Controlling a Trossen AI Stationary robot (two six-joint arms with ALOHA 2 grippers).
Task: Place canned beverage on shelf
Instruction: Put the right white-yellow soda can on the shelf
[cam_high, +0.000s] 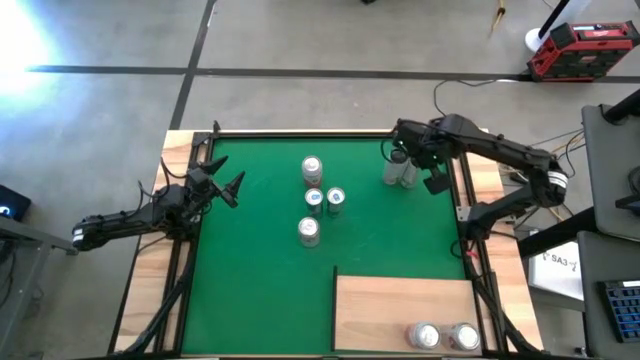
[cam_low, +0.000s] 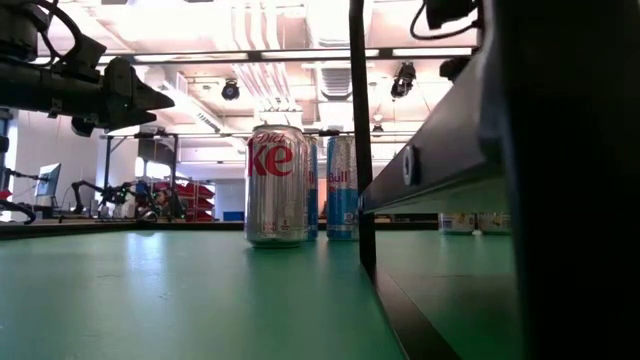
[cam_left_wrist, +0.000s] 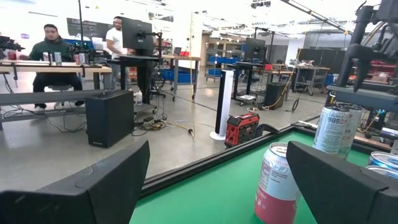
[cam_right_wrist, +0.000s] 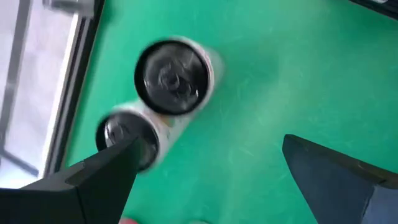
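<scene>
High view: right gripper (cam_high: 408, 152) poised over the far-right pair of cans (cam_high: 401, 172), jaws wide, nothing held.
Shelf (cam_high: 400, 310) lies at the near right of the counter (cam_high: 260, 250), two cans (cam_high: 445, 336) already on it; four cans (cam_high: 316, 200) wait mid-mat. Left gripper (cam_high: 228, 186) is parked at the left edge, jaws spread, empty. Low view: a Coke can (cam_low: 277, 185) stands upright. Right wrist view: two can tops (cam_right_wrist: 171, 76) are seen just below. Judged step: reach; next, descent and centring on one can are required.
</scene>
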